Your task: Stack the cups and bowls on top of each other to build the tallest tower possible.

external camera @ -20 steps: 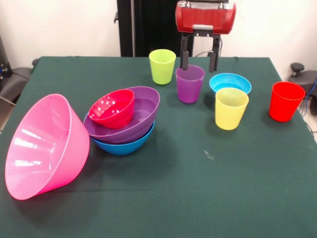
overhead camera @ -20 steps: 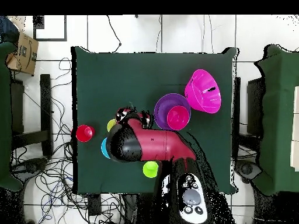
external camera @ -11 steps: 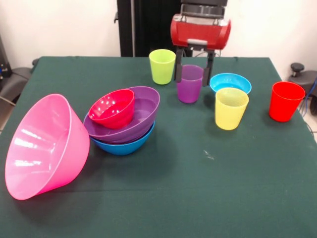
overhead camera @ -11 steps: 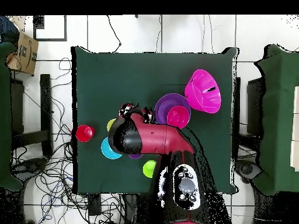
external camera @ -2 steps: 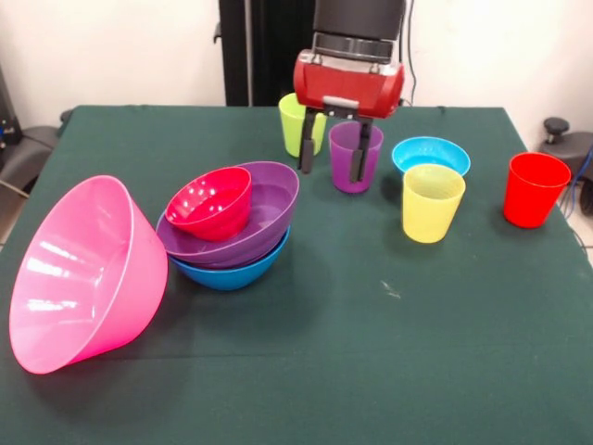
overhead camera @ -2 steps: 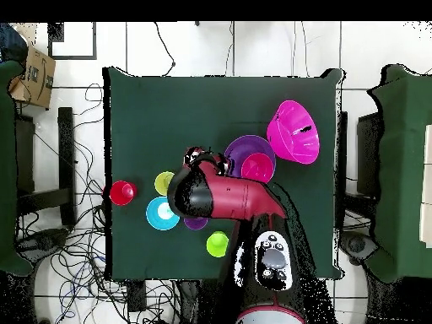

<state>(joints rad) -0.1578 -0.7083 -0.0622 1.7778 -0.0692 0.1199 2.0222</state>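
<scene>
Glossy red rounded wrist housing (external camera @ -2 steps: 349,86) with a small grey plate on its face, topped by a black cylindrical collar. Two slim dark fingers (external camera @ -2 steps: 306,144) hanging beneath. From overhead, bulky red arm (overhead camera @ -2 steps: 224,196), black joint end, grey base with dark buttons at 6 o'clock.

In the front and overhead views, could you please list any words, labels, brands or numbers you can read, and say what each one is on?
No text can be read in either view.
Cardboard box: a dark mark on its side, too small to read.
Cups, bowls and end effector: no lettering shows.
</scene>
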